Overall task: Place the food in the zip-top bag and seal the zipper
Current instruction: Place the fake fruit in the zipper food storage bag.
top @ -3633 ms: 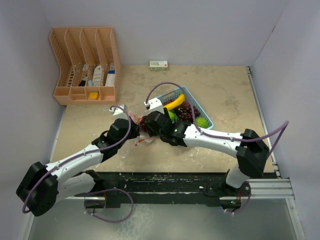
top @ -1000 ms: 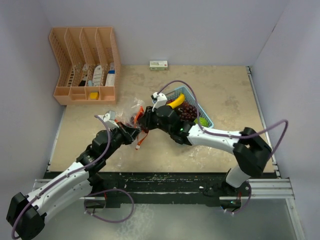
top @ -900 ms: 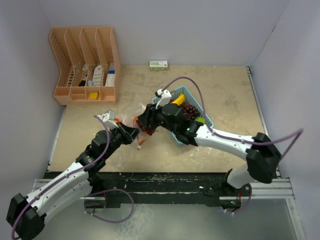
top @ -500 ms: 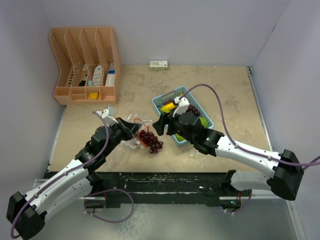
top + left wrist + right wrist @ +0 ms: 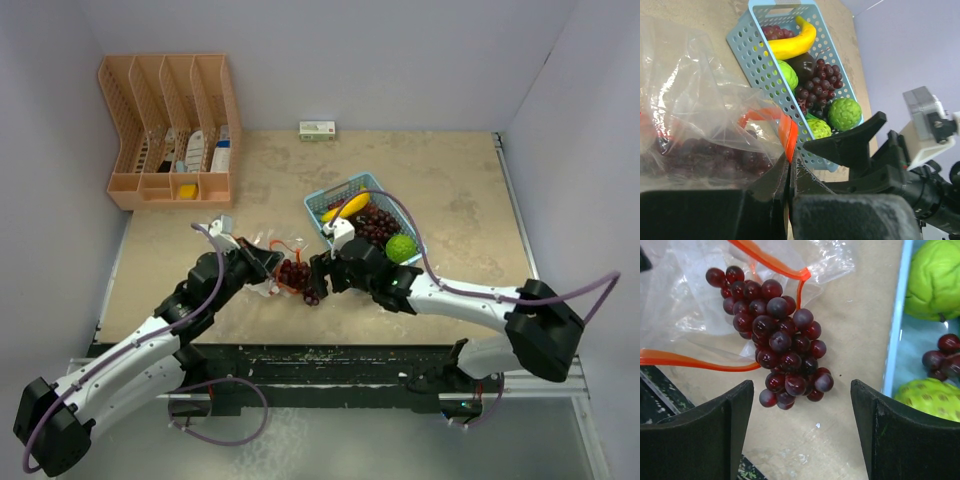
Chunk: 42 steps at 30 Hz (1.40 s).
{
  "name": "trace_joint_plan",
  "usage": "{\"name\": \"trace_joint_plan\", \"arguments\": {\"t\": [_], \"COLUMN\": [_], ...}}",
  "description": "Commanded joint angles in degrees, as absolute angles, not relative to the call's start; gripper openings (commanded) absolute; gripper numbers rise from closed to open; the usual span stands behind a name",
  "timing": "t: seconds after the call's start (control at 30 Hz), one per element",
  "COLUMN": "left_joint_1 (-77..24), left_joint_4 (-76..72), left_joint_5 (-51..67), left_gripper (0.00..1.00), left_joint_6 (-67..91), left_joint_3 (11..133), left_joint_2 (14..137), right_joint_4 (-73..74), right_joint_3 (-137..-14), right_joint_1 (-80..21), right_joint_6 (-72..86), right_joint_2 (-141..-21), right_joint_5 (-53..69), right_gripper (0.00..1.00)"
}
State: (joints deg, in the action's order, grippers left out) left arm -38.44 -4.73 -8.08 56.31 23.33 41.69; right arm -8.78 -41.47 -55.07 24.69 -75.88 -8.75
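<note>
Beige surface [image 5: 450, 190], walled on three sides. Rear left: orange file organizer [image 5: 170, 130]. Left fingers [image 5: 840, 217] closed, pinching the orange zipper edge of the zip-top bag [image 5: 695, 100]. Grape bunch [image 5: 780, 352] lies at the bag's mouth between the zipper strips, lower end on bare surface. Right fingers [image 5: 705, 432] spread wide either side of it, not touching. Right: blue basket [image 5: 322, 205] holding banana [image 5: 352, 205], second grape bunch [image 5: 375, 222], lime-green fruit [image 5: 402, 247].

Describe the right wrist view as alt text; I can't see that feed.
A dark red grape bunch lies on the table ahead of the open right gripper, its upper end between the orange zipper strips of a clear zip-top bag. At right, part of the light-blue basket shows, holding bumpy green fruits and more grapes.
</note>
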Motion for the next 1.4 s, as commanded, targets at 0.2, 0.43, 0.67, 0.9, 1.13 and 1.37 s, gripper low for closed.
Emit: {"name": "trace_joint_plan", "arguments": {"t": [0.2,0.43,0.67,0.9,1.13,1.37], "left_joint_1": [-38.7,-38.7,-38.8,-38.8,-38.8,-38.7], "left_joint_4": [-2.2,-1.8,-0.8,-2.3,-7.3,-16.9], "left_joint_5": [-6.6,-5.4,-5.6,-5.5,-2.6,2.6], "left_gripper": [0.00,0.00,0.00,0.00,0.00,0.00], "left_joint_6": [53.9,53.5,52.7,53.0,53.2,56.9], "left_joint_3": [21.3,20.4,20.1,18.7,18.1,16.0], "left_joint_2": [40.5,39.6,38.8,39.3,40.1,40.8], "right_joint_4": [-18.4,-17.5,-13.4,-9.3,-13.1,-21.2], "right_joint_3": [-47.0,-50.9,-51.8,-56.4,-62.2,-63.3], "right_joint_1": [-55.3,-55.7,-56.6,-56.7,-56.7,-56.3], "right_joint_6": [15.5,14.2,18.3,21.6,26.5,37.6], "right_joint_2": [-89.1,-97.9,-96.1,-89.7,-96.0,-100.7], "right_joint_5": [0.2,-2.6,-9.5,-4.7,5.0,4.2], "right_gripper": [0.81,0.79,0.12,0.00,0.00,0.00]}}
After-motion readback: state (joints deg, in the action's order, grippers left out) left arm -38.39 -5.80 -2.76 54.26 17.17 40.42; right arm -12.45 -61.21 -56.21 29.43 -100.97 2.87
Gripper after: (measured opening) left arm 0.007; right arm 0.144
